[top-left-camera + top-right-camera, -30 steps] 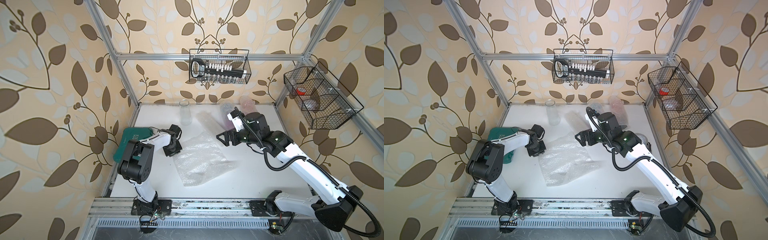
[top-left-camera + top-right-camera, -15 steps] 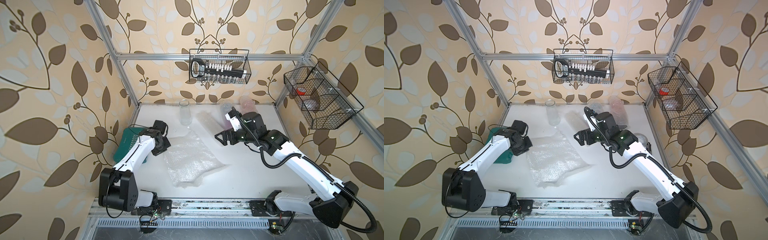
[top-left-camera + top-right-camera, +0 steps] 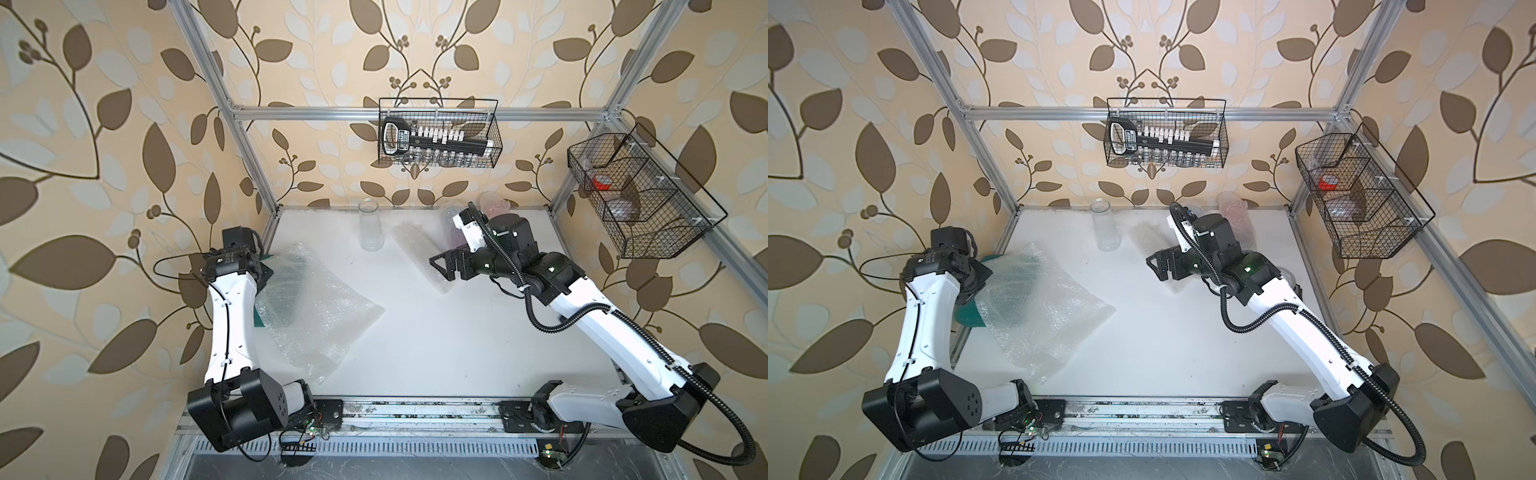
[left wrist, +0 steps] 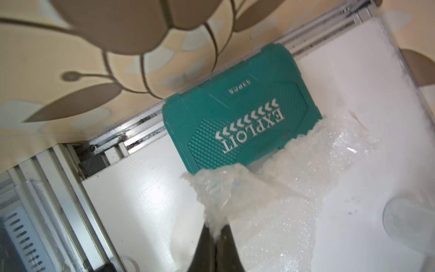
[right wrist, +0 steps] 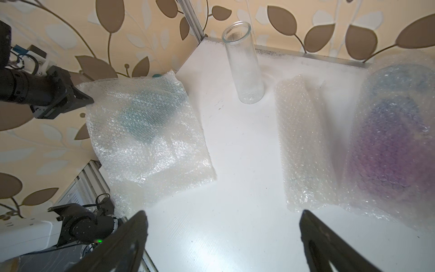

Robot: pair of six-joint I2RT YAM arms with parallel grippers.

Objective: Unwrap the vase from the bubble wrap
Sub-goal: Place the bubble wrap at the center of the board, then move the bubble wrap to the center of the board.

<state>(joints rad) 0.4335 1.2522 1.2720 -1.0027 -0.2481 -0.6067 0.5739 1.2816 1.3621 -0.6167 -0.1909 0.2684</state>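
Left gripper [image 4: 215,232] is clenched on edge of bubble wrap sheet [image 3: 316,307] at left edge of desk [image 3: 457,332], partly over green case [image 4: 235,113]. Right gripper [image 5: 223,213] hangs released nr back-right corner. Glass vase [image 3: 370,226] stands upright at back edge.

White table [image 3: 436,340]. Left side: big bubble wrap sheet [image 3: 320,311] hangs sloping from the left gripper, one end held up over a teal case [image 4: 235,113] at the table's left edge. Back centre: clear glass vase [image 3: 370,226], upright, apart from the rest. Back right: second sheet [image 5: 303,146], crumpled, just beside a bubble-wrapped purple bundle [image 5: 395,141] near the corner.
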